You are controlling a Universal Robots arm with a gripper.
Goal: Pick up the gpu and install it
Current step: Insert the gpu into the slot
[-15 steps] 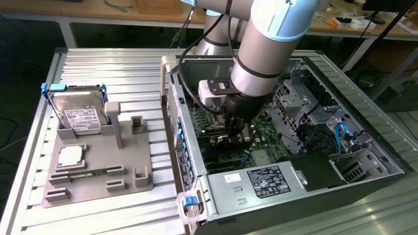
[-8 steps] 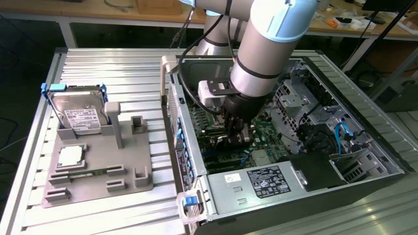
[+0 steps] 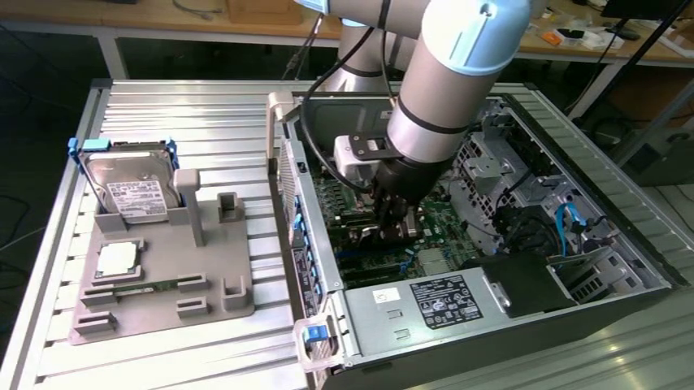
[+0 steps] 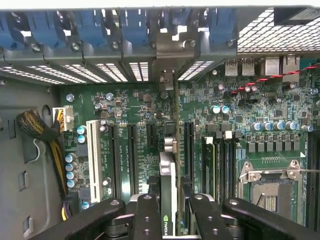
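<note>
The gpu (image 4: 167,172) shows edge-on in the wrist view, a thin dark card with a green logo, standing upright over the black expansion slots (image 4: 131,155) of the green motherboard (image 4: 250,100). Its silvery bracket (image 4: 168,80) reaches up to the rear slot openings. My gripper (image 4: 169,220) is shut on the card, one black finger (image 4: 146,215) on each side. In the exterior view my gripper (image 3: 392,215) is down inside the open computer case (image 3: 607,187), with the gpu (image 3: 375,237) held low over the board.
Blue slot latches (image 4: 90,25) line the case's rear wall. A CPU socket (image 4: 270,190) and a cable bundle (image 4: 40,135) flank the slots. The power supply (image 3: 434,305) fills the case's near end. Outside, a grey fixture (image 3: 162,284) holds a hard drive (image 3: 132,191).
</note>
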